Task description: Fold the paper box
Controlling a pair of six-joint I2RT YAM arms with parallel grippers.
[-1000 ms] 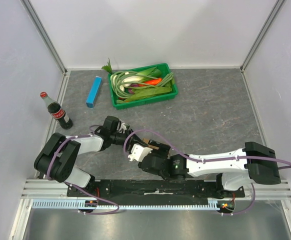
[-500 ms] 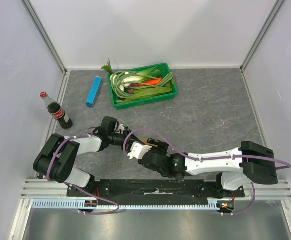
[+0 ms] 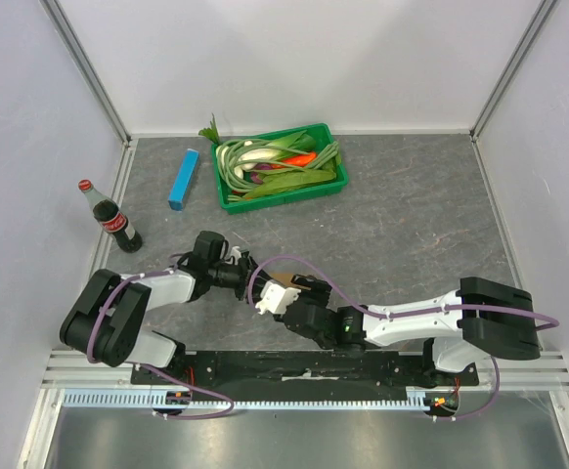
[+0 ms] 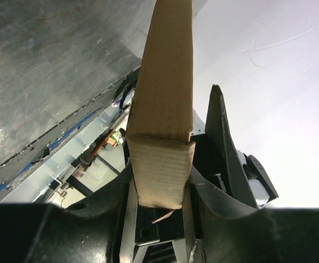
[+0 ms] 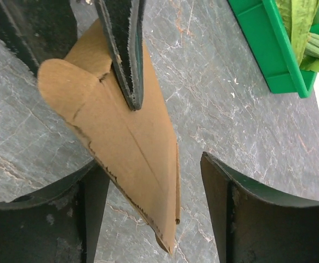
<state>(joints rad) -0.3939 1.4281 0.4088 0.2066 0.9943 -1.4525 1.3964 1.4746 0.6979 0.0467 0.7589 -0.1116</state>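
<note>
From above, the green tray of vegetables has a blue box just to its left and a cola bottle farther left. The paper box sits well nearer the arms than the tray, hemmed between the left pincer and the right pincer. At the left wrist, the pincer clamps the box at its creased end, edge-on, its long axis running away. At the right wrist, the pincer stands open around the box's lower corner, with the tray beyond. The surface is grey veined stone, and the walls are white.
</note>
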